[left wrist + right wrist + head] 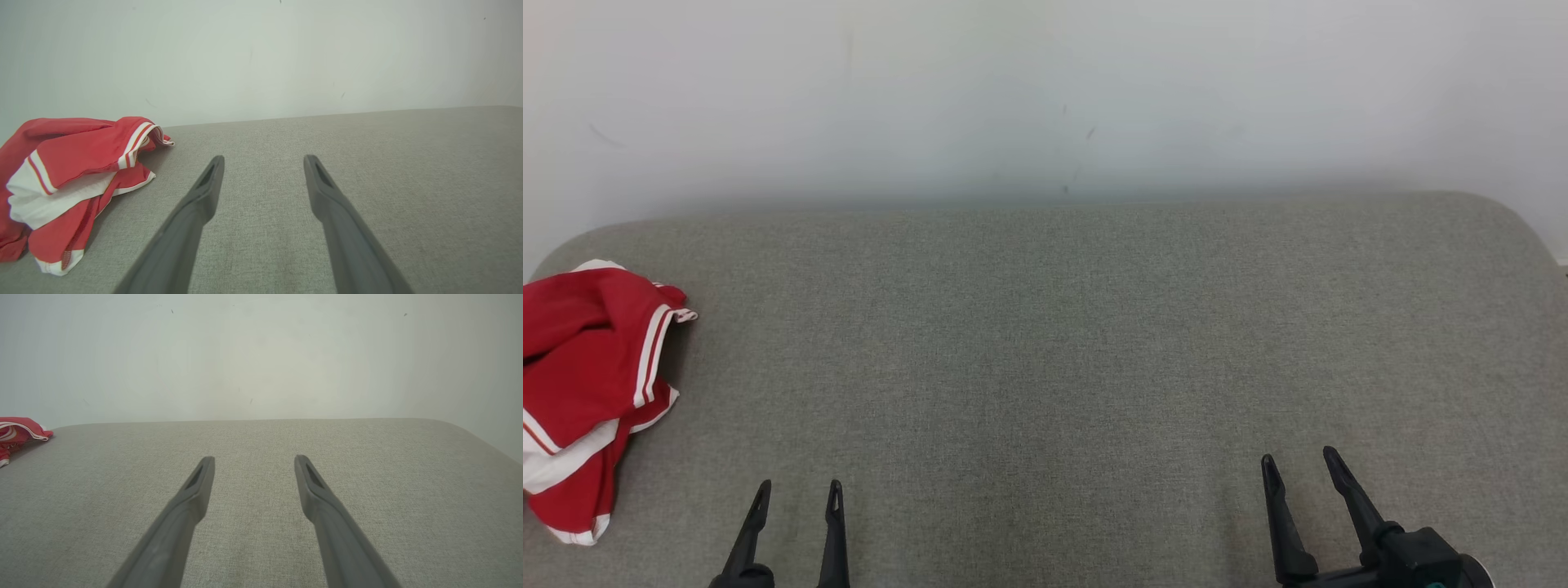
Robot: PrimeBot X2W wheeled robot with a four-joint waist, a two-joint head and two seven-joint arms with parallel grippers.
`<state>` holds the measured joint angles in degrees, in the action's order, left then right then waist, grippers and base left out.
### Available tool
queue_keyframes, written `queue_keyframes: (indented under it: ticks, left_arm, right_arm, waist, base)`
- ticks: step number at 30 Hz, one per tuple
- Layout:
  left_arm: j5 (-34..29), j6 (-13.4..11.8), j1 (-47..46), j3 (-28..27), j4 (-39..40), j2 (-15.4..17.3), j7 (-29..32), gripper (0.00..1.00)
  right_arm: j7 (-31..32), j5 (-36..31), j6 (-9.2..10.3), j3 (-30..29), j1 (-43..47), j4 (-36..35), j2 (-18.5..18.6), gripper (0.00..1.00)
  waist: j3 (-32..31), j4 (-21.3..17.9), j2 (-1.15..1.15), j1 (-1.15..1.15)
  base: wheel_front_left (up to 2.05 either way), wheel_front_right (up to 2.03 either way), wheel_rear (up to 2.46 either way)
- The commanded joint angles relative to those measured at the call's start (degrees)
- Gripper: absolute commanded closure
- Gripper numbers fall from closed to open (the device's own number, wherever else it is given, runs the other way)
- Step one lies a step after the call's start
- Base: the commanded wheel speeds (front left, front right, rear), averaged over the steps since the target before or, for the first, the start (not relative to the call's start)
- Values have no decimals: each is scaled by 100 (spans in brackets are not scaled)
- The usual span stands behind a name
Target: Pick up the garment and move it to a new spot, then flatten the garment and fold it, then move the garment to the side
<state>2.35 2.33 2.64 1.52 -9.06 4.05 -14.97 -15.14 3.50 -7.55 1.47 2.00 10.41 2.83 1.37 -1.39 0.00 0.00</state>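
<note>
A crumpled red garment with white stripes and trim lies in a heap at the far left of the grey fabric surface. In the left wrist view the garment sits left of my fingers, apart from them. The right wrist view catches a corner of the garment at its left edge. My left gripper stands open at the lower left, to the right of the garment, with nothing between its fingers. At the lower right my right gripper is open and empty too.
A pale wall rises directly behind the padded surface. The surface's rounded corners show at the back left and back right. Bare grey fabric stretches from the garment across to the right edge.
</note>
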Motion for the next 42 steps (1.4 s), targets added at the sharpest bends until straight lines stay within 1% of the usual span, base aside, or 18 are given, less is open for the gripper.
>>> queue_keyframes:
  ticks: [1,6,29,34,42]
  left_arm:
    - [-35,4,-57,-27,-5,-15,-22,0]
    - [-56,55,-66,-62,11,-38,-22,0]
    - [7,121,-49,-204,-59,-107,-22,0]
    - [-29,120,-93,-212,-84,-111,-22,0]
    - [-54,132,-91,-238,-157,-112,-22,0]
  right_arm:
    - [-14,46,12,-11,-56,8,9,0]
    - [-14,69,12,-26,-49,19,9,0]
    - [-14,184,12,-56,-7,70,9,0]
    - [-13,219,12,-62,38,79,8,0]
    - [-14,270,12,-93,91,103,8,0]
  waist:
    - [-2,1,0,0]
    - [-18,10,0,0]
    - [-43,103,0,0]
    - [-43,261,0,0]
    - [-63,755,0,0]
  base:
    - [0,0,0]
    - [0,0,0]
    - [0,0,0]
    - [0,0,0]
    - [0,0,0]
